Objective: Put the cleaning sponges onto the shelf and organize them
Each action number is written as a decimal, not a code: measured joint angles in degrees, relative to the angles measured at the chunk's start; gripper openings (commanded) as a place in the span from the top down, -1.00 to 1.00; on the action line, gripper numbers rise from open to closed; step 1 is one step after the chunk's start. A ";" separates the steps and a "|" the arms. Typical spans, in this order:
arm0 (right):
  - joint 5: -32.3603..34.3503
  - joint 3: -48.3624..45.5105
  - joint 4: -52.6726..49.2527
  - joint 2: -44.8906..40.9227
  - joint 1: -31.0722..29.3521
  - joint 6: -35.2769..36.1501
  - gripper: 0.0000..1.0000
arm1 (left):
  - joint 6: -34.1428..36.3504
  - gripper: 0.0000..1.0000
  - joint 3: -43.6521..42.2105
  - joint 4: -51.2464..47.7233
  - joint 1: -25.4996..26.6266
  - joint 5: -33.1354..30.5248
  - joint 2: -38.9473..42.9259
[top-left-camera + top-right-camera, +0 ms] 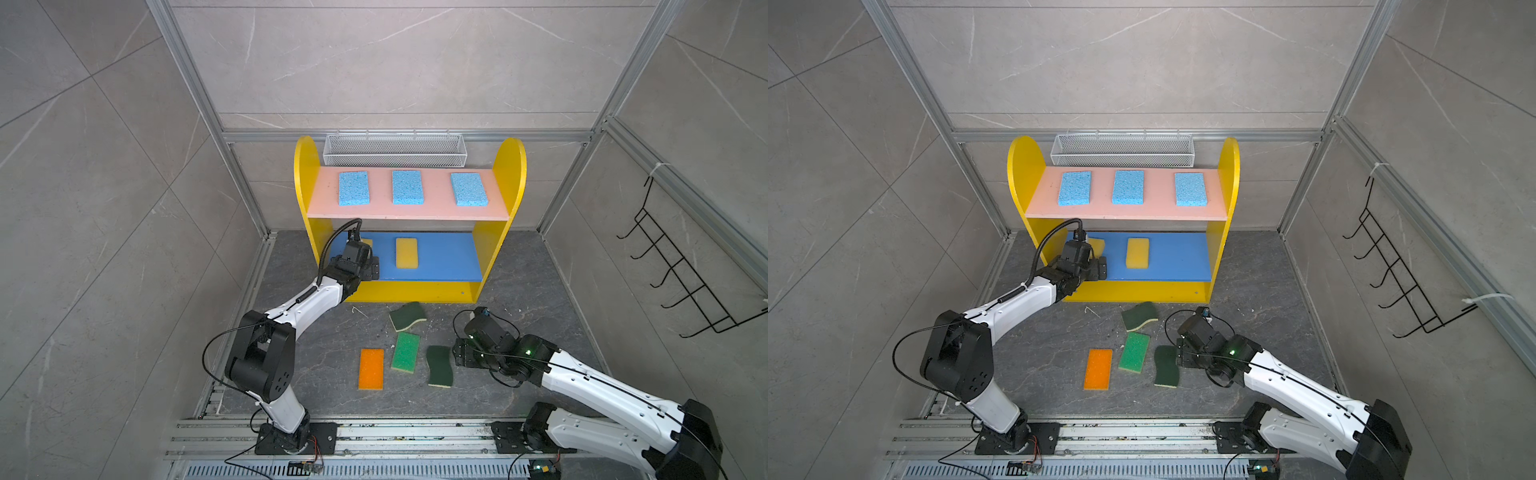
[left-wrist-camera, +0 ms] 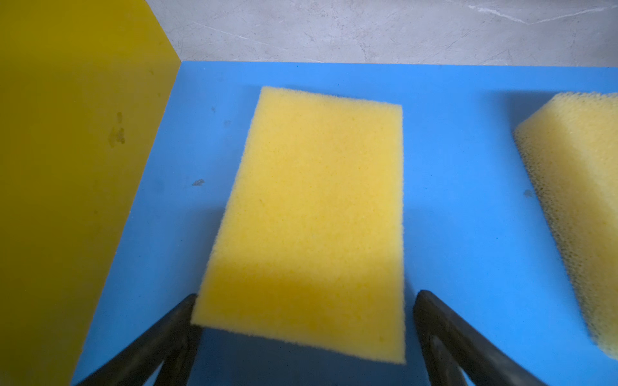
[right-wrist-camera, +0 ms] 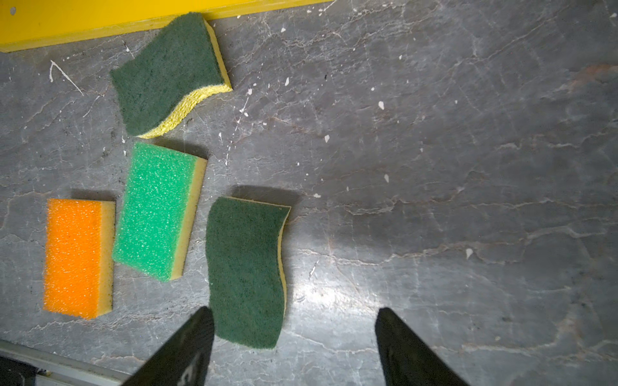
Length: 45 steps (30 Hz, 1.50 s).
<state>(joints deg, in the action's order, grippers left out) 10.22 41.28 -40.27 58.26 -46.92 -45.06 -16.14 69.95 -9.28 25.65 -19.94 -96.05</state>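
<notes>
The shelf [image 1: 509, 174] holds three light blue sponges [image 1: 407, 187] on its pink board. One yellow sponge [image 1: 406, 252] lies on the blue board. My left gripper [image 2: 306, 307] is open there, with its fingers on either side of the near end of a second yellow sponge [image 2: 307, 214]. In both top views the gripper hides most of that sponge. On the floor lie an orange sponge [image 3: 75, 257], a bright green sponge [image 3: 157, 210] and two dark-green wavy sponges [image 3: 167, 73] [image 3: 245, 267]. My right gripper [image 3: 294, 312] hangs open beside the nearer dark-green one, with nothing between its fingers.
A white wire-mesh basket [image 1: 395, 149] hangs behind the shelf. A black wire hook rack [image 1: 673, 270] is fixed to the right wall. Aluminium rails [image 1: 415, 432] run along the front, where both arm bases stand. Small white crumbs dot the dark stone floor [image 3: 434, 167].
</notes>
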 measured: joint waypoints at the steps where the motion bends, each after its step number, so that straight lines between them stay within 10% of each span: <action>1: 0.00 0.00 -0.11 0.00 0.00 0.00 -0.57 | 0.11 -0.99 0.00 0.09 -0.17 0.17 -0.04; 45: -0.02 -0.02 -0.48 -1.29 0.00 -0.87 -0.57 | 1.86 -1.00 -3.17 5.18 -0.13 6.84 1.66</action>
<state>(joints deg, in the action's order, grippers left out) 10.20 41.25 -40.75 56.97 -46.92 -45.93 -14.28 66.78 -4.10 25.52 -13.10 -94.39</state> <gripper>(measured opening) 0.783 0.996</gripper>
